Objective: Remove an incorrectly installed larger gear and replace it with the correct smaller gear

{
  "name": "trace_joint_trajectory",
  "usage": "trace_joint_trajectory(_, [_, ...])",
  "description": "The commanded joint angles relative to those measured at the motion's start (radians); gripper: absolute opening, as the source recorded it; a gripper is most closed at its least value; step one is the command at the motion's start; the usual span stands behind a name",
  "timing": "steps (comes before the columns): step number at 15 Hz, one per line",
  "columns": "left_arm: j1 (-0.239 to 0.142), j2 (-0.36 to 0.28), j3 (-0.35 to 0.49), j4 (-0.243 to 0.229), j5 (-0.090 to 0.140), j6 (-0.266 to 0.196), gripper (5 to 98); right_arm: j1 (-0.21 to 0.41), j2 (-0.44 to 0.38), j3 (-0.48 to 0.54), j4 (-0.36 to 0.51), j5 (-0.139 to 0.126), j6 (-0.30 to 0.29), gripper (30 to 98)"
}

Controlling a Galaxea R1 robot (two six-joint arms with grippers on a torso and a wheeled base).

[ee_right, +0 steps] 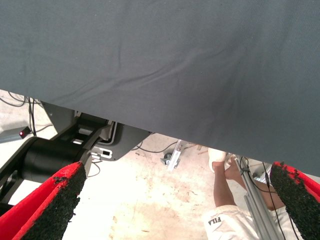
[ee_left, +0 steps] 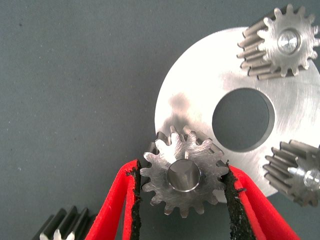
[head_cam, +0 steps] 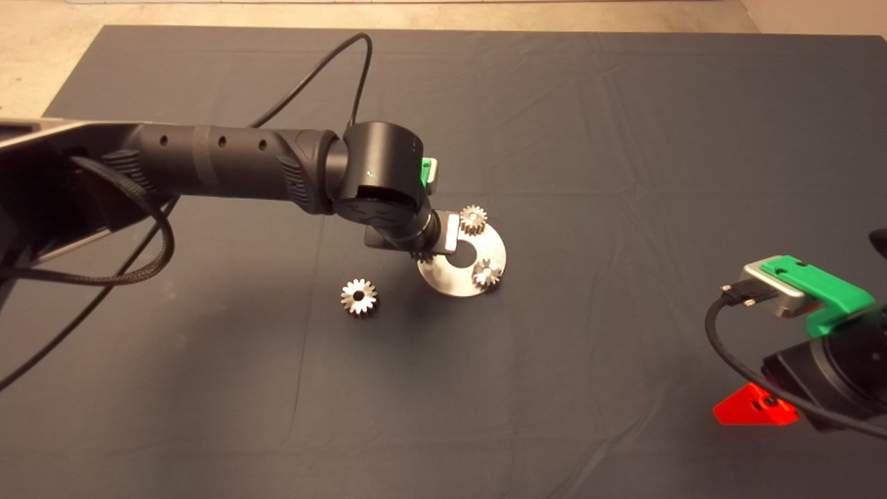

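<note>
My left gripper hovers over the round silver plate, with its red fingers closed on either side of the smaller gear. That gear is held above the plate's rim. In the head view the left wrist hides most of this gear and the fingers. The larger gear, bright with star-like teeth, lies loose on the mat to the left of the plate. Its edge shows in the left wrist view. My right gripper is parked open at the lower right.
Two more small gears sit on pins on the plate, which has a round centre hole. The right wrist view shows the mat's edge, the floor, and a person's leg and shoe.
</note>
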Motion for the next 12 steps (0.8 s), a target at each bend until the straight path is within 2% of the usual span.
trace_joint_trajectory(1, [-0.014, 0.003, 0.001, 0.018, -0.002, 0.002, 35.2, 0.016, 0.003, 0.003, -0.026, -0.125, -0.001, 97.7])
trace_joint_trajectory(4, [0.005, 0.003, -0.001, 0.018, -0.002, 0.008, 35.2, 0.016, 0.003, 0.002, -0.026, -0.125, -0.001, 97.7])
trace_joint_trajectory(10, [0.006, 0.003, -0.001, 0.027, -0.001, 0.007, 35.2, 0.016, 0.003, 0.003, -0.026, -0.125, 0.0, 97.7])
trace_joint_trajectory(12, [0.006, 0.005, -0.001, 0.047, 0.001, 0.008, 35.2, 0.016, 0.003, 0.002, -0.026, -0.125, -0.001, 97.7])
